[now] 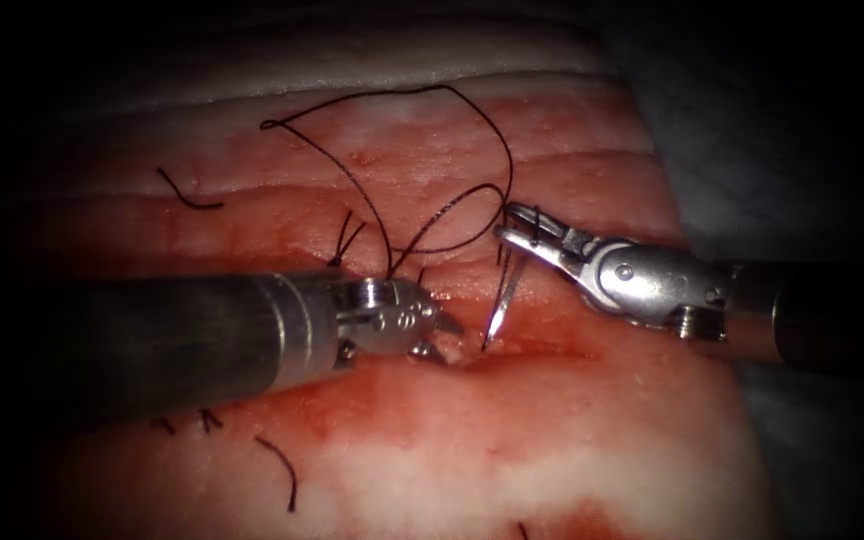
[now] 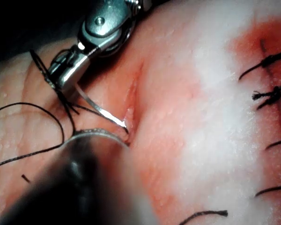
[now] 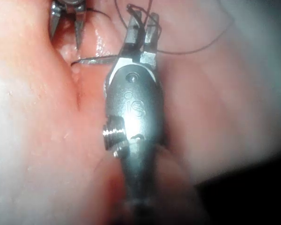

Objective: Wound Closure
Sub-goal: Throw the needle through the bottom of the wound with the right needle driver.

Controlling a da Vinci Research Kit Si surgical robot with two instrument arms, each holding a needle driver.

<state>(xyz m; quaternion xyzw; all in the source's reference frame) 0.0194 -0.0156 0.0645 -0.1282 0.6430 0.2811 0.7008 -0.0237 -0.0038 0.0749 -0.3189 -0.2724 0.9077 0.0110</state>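
Note:
My right tool (image 1: 514, 222) is shut on the curved needle (image 1: 504, 295) close to its thread end. From there the needle hangs down, and its tip touches the tissue (image 1: 552, 440) at the edge of the cut (image 1: 542, 350); whether the tip has entered I cannot tell. The left wrist view has the same needle (image 2: 99, 110) in the right tool (image 2: 65, 70), tip at the cut (image 2: 131, 101). My left tool (image 1: 440, 337) stands open beside the tip and holds nothing; its open jaws (image 3: 67, 22) also face the needle (image 3: 96, 59) in the right wrist view. Black thread (image 1: 422, 95) loops above both tools.
A knotted stitch with short ends (image 1: 347, 240) sits just above the left tool's wrist. Loose cut ends of thread (image 1: 190, 195) (image 1: 280, 470) lie on the tissue. Red fluid (image 1: 372, 400) wets the cut. A row of earlier stitches (image 2: 271, 93) lies beyond the cut.

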